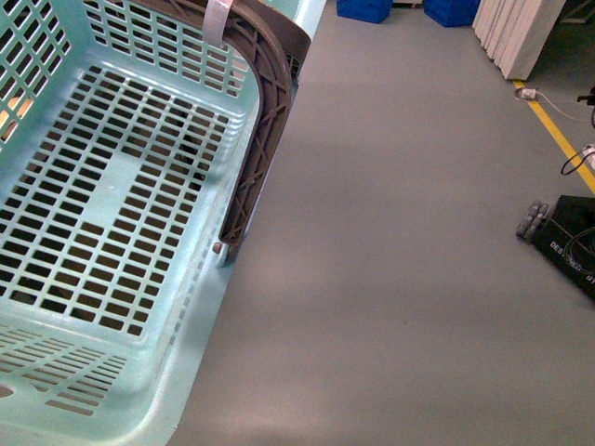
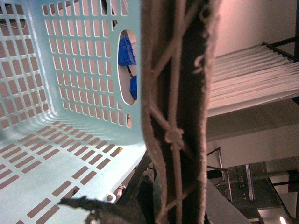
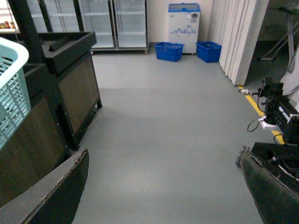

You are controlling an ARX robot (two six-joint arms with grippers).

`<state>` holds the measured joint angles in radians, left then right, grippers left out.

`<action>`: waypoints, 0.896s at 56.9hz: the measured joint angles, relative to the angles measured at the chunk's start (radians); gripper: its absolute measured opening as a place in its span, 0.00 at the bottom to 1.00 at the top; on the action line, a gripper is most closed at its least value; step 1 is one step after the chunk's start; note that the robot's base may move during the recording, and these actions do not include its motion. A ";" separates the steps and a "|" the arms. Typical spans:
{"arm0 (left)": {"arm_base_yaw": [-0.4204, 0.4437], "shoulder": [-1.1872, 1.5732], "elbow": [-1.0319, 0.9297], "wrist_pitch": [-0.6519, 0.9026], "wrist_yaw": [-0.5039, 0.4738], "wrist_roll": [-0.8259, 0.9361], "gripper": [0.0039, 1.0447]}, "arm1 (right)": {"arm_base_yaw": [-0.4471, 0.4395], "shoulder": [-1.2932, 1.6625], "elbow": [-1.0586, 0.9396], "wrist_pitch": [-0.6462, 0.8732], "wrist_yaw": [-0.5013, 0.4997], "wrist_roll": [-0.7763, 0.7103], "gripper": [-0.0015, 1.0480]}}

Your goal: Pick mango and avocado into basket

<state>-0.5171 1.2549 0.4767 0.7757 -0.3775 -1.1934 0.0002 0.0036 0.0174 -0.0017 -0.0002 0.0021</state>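
1. Basket (image 1: 139,232) fills the left of the front view. Its slotted bottom is bare and no fruit shows in it.
2. Mango and avocado appear in no view, so their place is unknown. They may be on the dark stand (image 3: 70,60), but its top is hidden.
3. Handle (image 1: 265,139) lies folded along the basket's right rim. This likely keeps the mouth clear for drops.
4. Right gripper (image 3: 163,161) has its pads wide apart with nothing between them. It hangs over the grey floor (image 3: 163,107), aimed away from the basket, and reads as ready to reach.
5. Left gripper (image 2: 112,210) sits close against the handle, looking into the basket. Only a dark ragged edge shows, so I cannot tell whether it is apart or together.
6. Judged at the start: both fruit are yet to be fetched.
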 joint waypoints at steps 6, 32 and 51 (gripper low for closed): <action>0.000 0.000 0.000 0.000 0.000 0.000 0.07 | 0.000 0.000 0.000 0.000 0.000 0.000 0.92; 0.000 0.000 0.000 0.000 0.000 0.000 0.07 | 0.000 0.000 0.000 0.000 0.001 0.000 0.92; -0.009 0.000 0.000 0.000 0.011 -0.004 0.07 | 0.000 0.000 0.000 0.000 0.004 0.000 0.92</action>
<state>-0.5259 1.2549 0.4767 0.7757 -0.3660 -1.1976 0.0006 0.0036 0.0174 -0.0013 0.0036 0.0025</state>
